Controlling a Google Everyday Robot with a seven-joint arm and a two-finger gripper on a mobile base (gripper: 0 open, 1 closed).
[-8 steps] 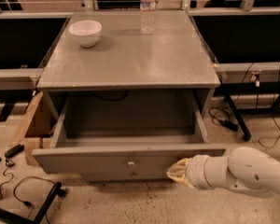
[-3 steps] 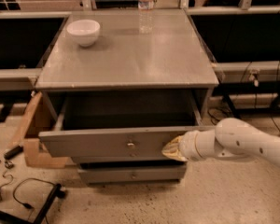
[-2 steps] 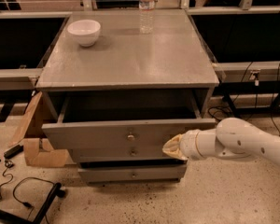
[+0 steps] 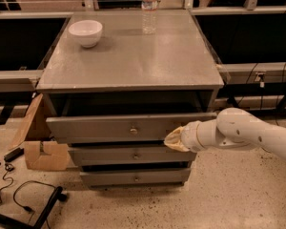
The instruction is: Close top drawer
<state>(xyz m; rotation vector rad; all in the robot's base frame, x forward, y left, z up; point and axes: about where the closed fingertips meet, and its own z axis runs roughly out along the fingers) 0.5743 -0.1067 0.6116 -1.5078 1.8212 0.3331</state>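
Little travel left: push the wide grey wooden top drawer [image 4: 95, 128] straight in, your cream-tipped gripper [image 4: 175, 140] (aperture: cannot tell) at its front's right end.

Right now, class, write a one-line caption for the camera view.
The gripper meets the right end of the top drawer, which stands slightly open; white bowl and water bottle on the cabinet top.

The top drawer [image 4: 95, 128] is grey, the bowl [image 4: 86, 32] at upper left white, the floor [image 4: 229, 194] speckled beige, and the gripper [image 4: 173, 140], just right of the frame's centre, yellowish on a white arm [image 4: 243, 130].
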